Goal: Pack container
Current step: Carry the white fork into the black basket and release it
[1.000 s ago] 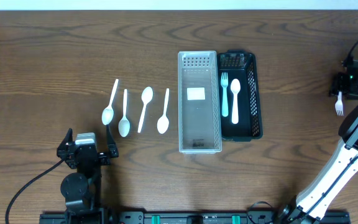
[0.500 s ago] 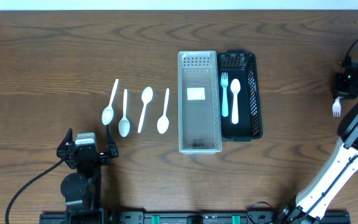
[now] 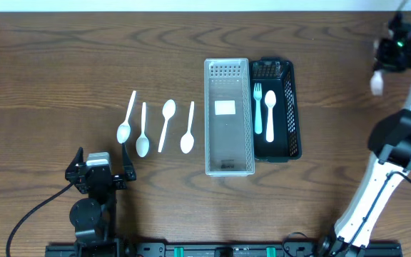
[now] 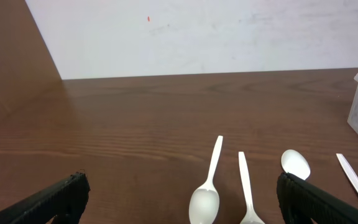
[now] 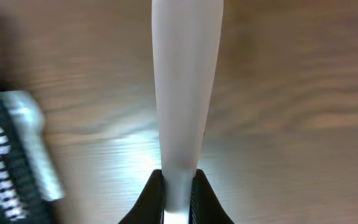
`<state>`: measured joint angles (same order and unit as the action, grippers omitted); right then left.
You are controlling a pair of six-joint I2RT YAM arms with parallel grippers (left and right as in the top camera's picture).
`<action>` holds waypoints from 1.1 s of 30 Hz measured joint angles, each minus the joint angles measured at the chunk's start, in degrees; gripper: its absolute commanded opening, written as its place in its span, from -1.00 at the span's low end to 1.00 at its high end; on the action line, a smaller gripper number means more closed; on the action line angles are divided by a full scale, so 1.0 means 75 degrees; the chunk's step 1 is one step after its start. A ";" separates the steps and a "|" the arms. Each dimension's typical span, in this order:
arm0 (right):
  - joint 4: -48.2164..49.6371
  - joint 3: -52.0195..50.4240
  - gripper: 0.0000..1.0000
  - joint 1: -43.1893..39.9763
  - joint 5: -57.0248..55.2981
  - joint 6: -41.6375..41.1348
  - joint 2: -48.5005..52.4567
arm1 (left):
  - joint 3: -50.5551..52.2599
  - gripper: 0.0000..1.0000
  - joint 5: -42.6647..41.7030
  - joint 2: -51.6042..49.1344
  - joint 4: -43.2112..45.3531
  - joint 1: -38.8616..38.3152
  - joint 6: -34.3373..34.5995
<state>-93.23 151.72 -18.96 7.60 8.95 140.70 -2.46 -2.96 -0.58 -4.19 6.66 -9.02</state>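
White, smooth plastic utensil (image 5: 186, 87) clamped in right tool (image 5: 179, 186); left tool (image 4: 182, 199) gapes wide.

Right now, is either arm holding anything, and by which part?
The right gripper has its jaws shut on the handle end of a white plastic utensil; its head is too blurred to name. The left gripper is open and holds nothing.

A dark brown wooden table (image 3: 48, 57), its grain running lengthwise, fills the overhead view under soft, even light. Beyond its far edge stands a plain white wall (image 4: 229, 37), faintly scuffed and carrying one tiny red speck (image 4: 148, 18). To the left a brown surface (image 4: 11, 56) rises beside the wall; whether panel or board is unclear. A pale sheen (image 5: 123, 134) lies on the wood.
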 measured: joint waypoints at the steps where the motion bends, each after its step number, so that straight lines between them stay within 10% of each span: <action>1: -0.0178 0.0122 -0.98 0.0204 0.0175 -0.0085 0.0000 | 0.0000 0.96 0.0000 0.0000 0.0000 0.0000 0.0000; 29: -0.0522 -0.0568 -0.40 0.3389 0.1501 -0.1139 0.0003 | 0.0000 0.96 0.0000 0.0000 0.0000 0.0000 0.0000; 33: -0.0525 -0.0968 0.18 0.3416 0.1472 -0.1145 0.0003 | 0.0000 0.96 0.0000 0.0000 0.0000 0.0000 0.0000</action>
<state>-97.17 144.46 6.66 18.63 0.36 140.73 -2.46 -2.96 -0.58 -4.19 6.66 -9.02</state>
